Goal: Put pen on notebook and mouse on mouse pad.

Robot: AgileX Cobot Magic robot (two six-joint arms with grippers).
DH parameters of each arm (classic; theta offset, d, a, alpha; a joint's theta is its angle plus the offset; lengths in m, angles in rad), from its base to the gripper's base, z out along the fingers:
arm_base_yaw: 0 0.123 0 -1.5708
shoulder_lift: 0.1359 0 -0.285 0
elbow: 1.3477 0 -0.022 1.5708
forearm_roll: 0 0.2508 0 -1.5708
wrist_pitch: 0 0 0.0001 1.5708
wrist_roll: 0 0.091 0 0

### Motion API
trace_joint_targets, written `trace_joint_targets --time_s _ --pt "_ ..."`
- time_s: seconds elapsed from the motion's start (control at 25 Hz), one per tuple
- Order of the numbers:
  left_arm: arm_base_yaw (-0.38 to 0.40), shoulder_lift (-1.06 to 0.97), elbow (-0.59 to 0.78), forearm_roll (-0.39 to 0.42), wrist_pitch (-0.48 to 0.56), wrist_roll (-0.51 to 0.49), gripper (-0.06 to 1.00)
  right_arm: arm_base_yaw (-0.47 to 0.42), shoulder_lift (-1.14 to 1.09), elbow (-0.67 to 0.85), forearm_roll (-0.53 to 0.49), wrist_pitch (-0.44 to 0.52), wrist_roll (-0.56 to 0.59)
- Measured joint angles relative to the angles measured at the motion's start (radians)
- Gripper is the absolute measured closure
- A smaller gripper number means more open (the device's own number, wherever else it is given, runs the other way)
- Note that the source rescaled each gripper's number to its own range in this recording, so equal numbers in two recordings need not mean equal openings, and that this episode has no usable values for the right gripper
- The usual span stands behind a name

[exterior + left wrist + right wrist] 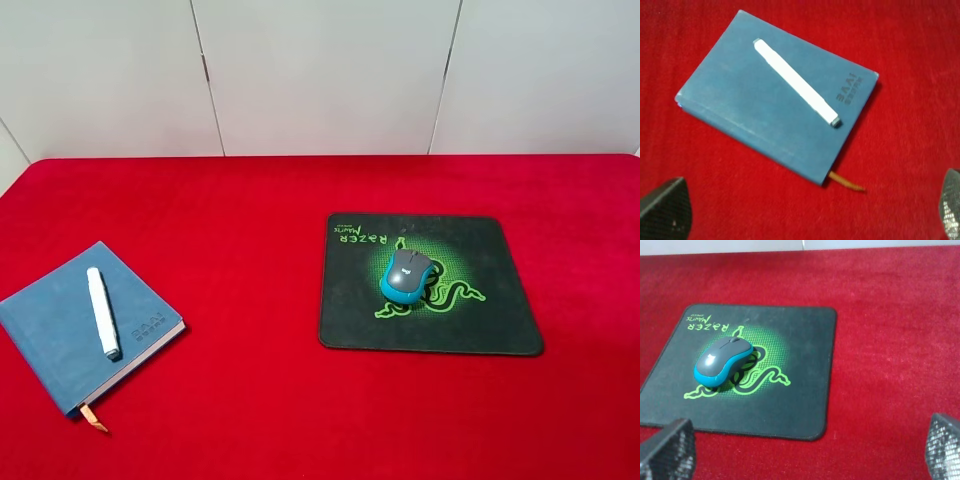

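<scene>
A red cloth (260,400) is covering the table under a pale panelled wall. From the high camera, the pen (102,311) is lying on the notebook (55,330), well left of the mouse pad (500,300), where the mouse (406,275) is sitting on the green emblem; no arm is showing.

At the left wrist, the left gripper (810,210) is hanging spread wide, holding nothing, near the notebook's ribbon edge.

At the right wrist, the right gripper (805,450) is standing wide apart, empty, just short of the mouse pad's edge.
</scene>
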Motion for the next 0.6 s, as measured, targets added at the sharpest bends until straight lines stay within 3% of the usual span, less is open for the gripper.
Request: trace_joint_targets --time_s 0.12,0.6 --pt "0.019 -0.054 0.053 -0.001 -0.014 -0.001 -0.05 0.000 0.000 0.000 0.000 0.000 0.000" --pt "0.019 -0.194 0.058 -0.001 -0.016 0.000 -0.05 0.000 0.000 0.000 0.006 0.000 0.000"
